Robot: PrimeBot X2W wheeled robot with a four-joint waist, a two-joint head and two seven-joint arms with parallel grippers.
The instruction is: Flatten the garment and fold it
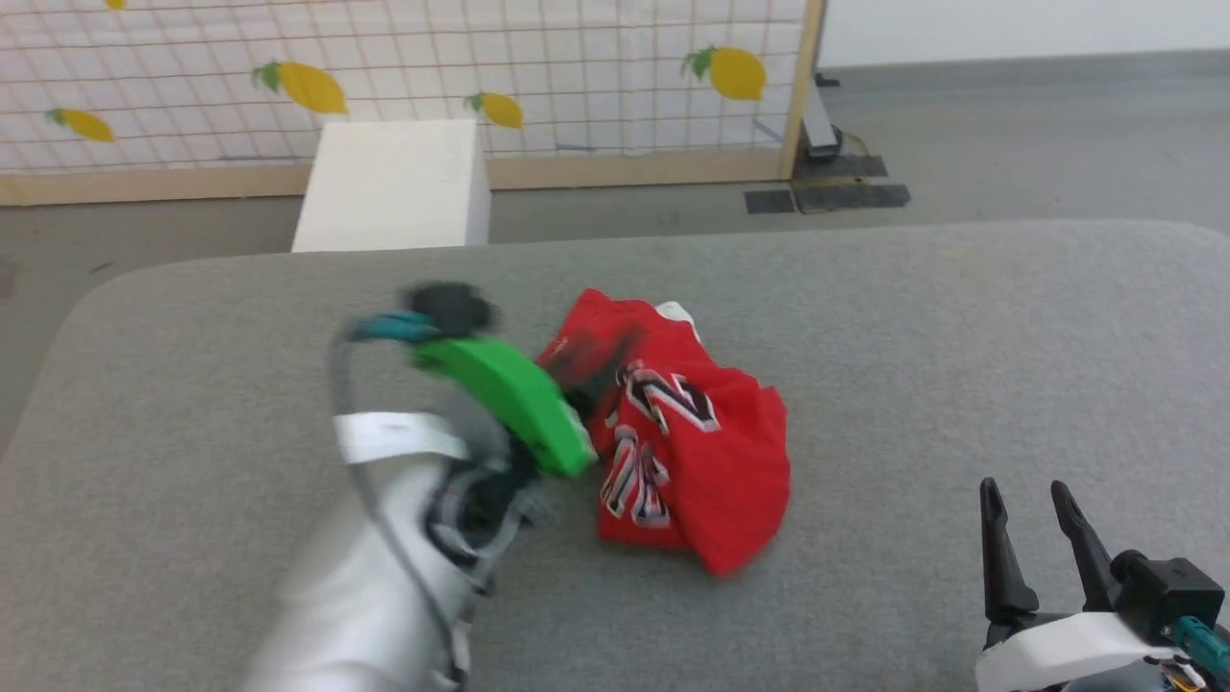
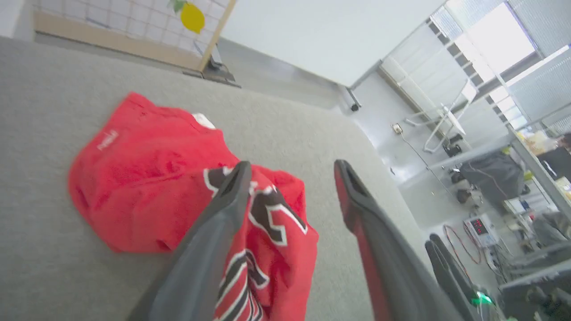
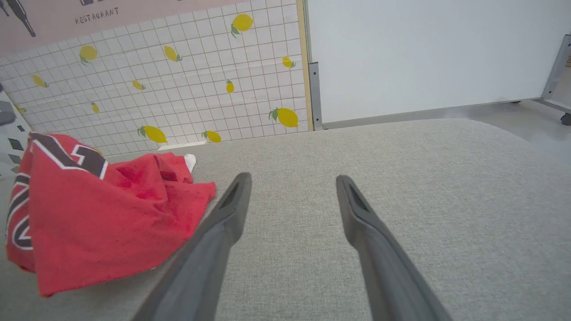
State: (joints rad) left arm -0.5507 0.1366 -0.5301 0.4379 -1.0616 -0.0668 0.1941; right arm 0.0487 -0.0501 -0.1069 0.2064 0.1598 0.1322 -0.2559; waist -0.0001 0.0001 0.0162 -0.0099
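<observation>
The garment point(image 1: 692, 432) lies crumpled in a red heap at the middle of the grey table point(image 1: 913, 317), black white-outlined lettering facing up and a bit of white showing at its far edge. My left gripper point(image 1: 596, 375), blurred with motion, hovers at the heap's left side. The left wrist view shows that gripper point(image 2: 292, 167) open above the garment point(image 2: 151, 178), nothing between its fingers. My right gripper point(image 1: 1038, 505) stands open near the table's front right. In the right wrist view it point(image 3: 293, 180) is over bare table, with the garment point(image 3: 89, 214) off to its left.
Behind the table stand a white box point(image 1: 394, 187) on the floor and a lemon-patterned partition point(image 1: 404, 67) in a wooden frame. Bare table surface stretches right of the heap. Office furniture and cables point(image 2: 490, 187) lie beyond the table's edge in the left wrist view.
</observation>
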